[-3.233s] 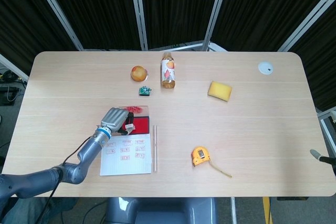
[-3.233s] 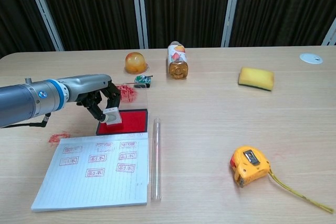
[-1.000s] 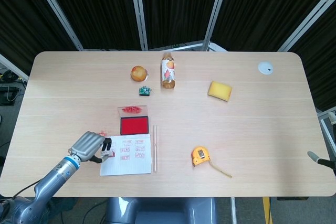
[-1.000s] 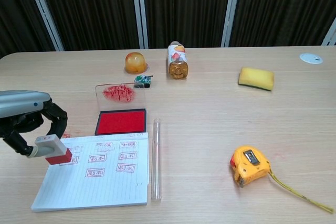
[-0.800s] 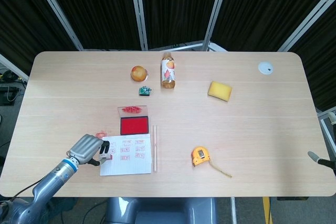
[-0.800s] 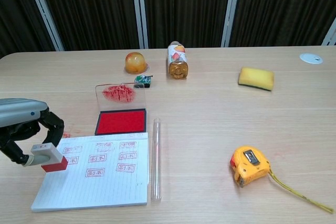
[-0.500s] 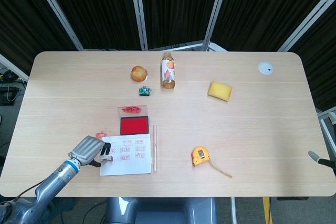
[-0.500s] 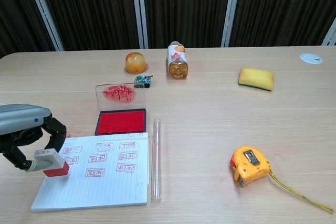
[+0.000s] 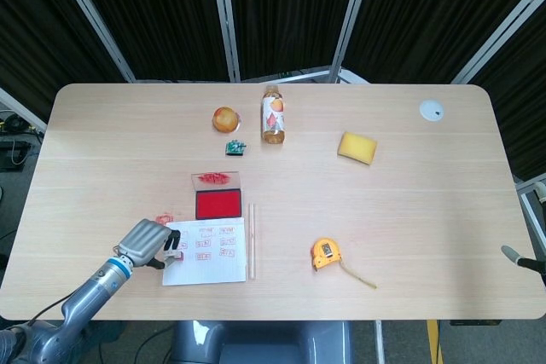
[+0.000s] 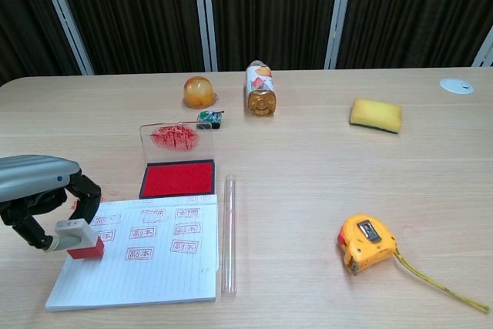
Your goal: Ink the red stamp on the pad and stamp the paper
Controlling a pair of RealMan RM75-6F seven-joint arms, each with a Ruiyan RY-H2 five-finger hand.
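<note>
Carried off the ink pad [image 10: 178, 179] since the earlier frame, the red stamp [image 10: 79, 241] now sits pinched in the left hand's [image 10: 42, 206] fingers [image 10: 86, 189] on the paper's [image 10: 142, 256] left edge; small, light and rigid, it is best held by its pale upper block.

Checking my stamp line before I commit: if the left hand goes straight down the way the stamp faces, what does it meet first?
The paper. The left hand holds the red stamp over the sheet's left edge, so the stamp face probably lands there, left of the printed marks. Whether it already touches is unclear.
</note>
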